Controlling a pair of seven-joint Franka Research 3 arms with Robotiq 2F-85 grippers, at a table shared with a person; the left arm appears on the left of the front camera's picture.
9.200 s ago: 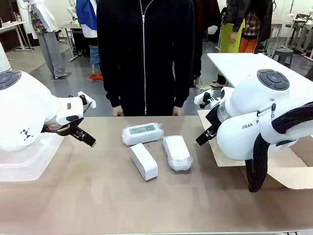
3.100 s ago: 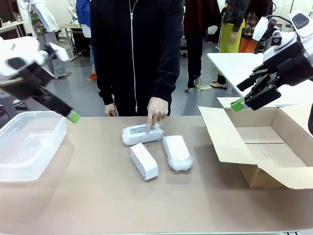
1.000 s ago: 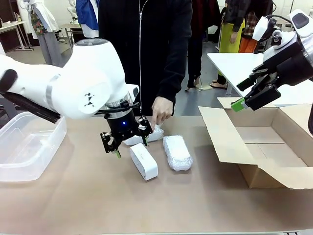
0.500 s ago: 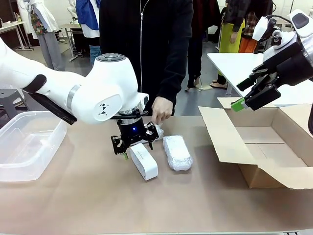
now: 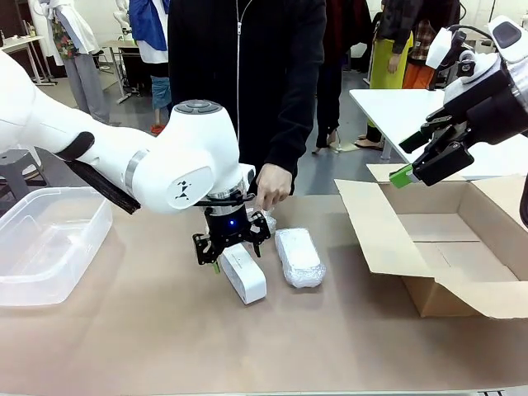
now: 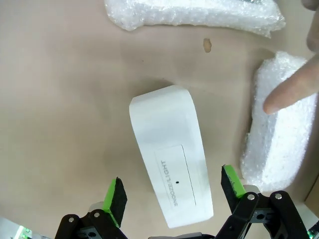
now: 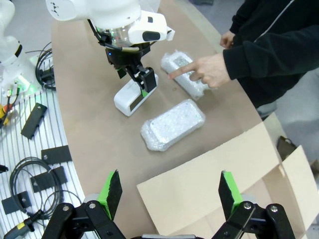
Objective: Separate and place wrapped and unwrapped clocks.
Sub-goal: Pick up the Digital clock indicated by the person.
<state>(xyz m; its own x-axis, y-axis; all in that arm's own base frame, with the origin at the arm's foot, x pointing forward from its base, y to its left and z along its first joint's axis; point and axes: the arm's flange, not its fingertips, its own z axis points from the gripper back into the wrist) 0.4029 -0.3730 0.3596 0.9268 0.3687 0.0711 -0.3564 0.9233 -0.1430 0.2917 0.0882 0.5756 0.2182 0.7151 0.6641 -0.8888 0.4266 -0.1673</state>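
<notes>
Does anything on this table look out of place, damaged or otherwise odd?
Nothing spilled or damaged. The person's hand points at the bare clock, and the left end effector, open, stands astride it.

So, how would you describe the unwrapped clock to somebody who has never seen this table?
On the brown table, look below the left gripper, open above the middle. Of three white blocks there, the unwrapped clock is the smooth, bare one; its two neighbours are in bubbly plastic film.
</notes>
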